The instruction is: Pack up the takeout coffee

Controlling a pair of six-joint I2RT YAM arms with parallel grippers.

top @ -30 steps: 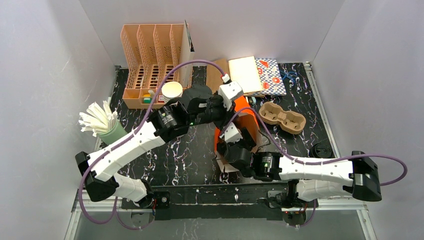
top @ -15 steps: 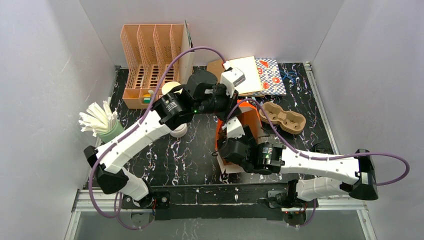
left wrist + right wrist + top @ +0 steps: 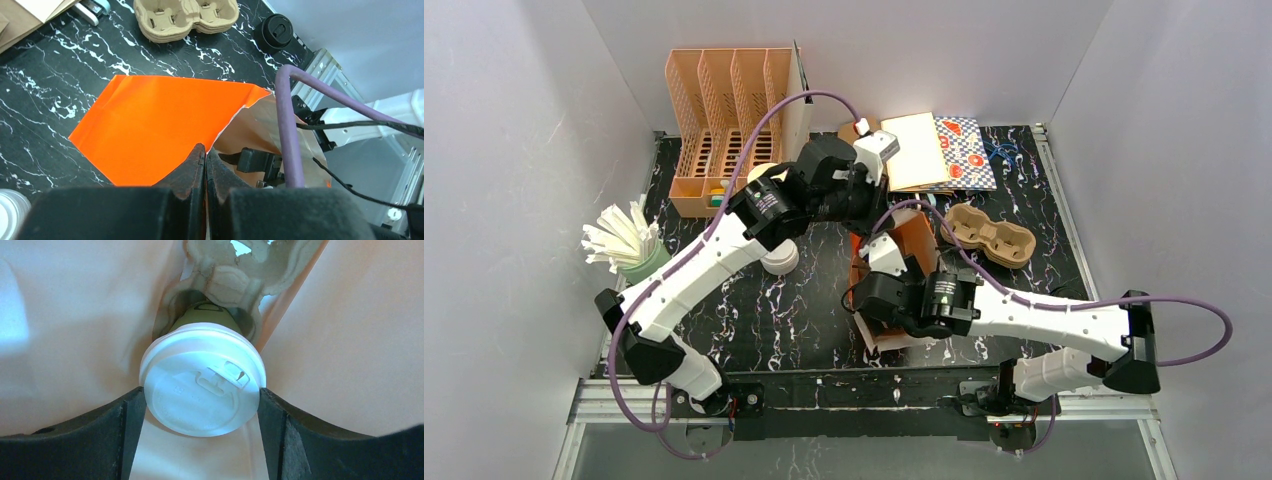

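Observation:
A dark green cup with a white lid (image 3: pixel 202 382) sits in a cardboard carrier (image 3: pixel 225 270) inside the orange paper bag (image 3: pixel 919 235). My right gripper (image 3: pixel 201 394) is deep in the bag, with a finger pressed on each side of the white lid. Its fingertips are hidden by the bag in the top view. My left gripper (image 3: pixel 205 150) is shut on the bag's torn top rim (image 3: pixel 864 205) and holds the mouth open. The black-lidded cup (image 3: pixel 276 31) stands on the table at the far right, apart from both grippers.
A second cardboard cup carrier (image 3: pixel 989 232) lies right of the bag. An orange slotted organizer (image 3: pixel 729 120) stands at the back left, and paper sheets (image 3: pixel 934 150) at the back middle. A green cup of white straws (image 3: pixel 629 245) is at the left. A white cup (image 3: pixel 779 262) stands under my left arm.
My left gripper has stayed shut on the bag rim. My right gripper has moved back toward my base inside the bag.

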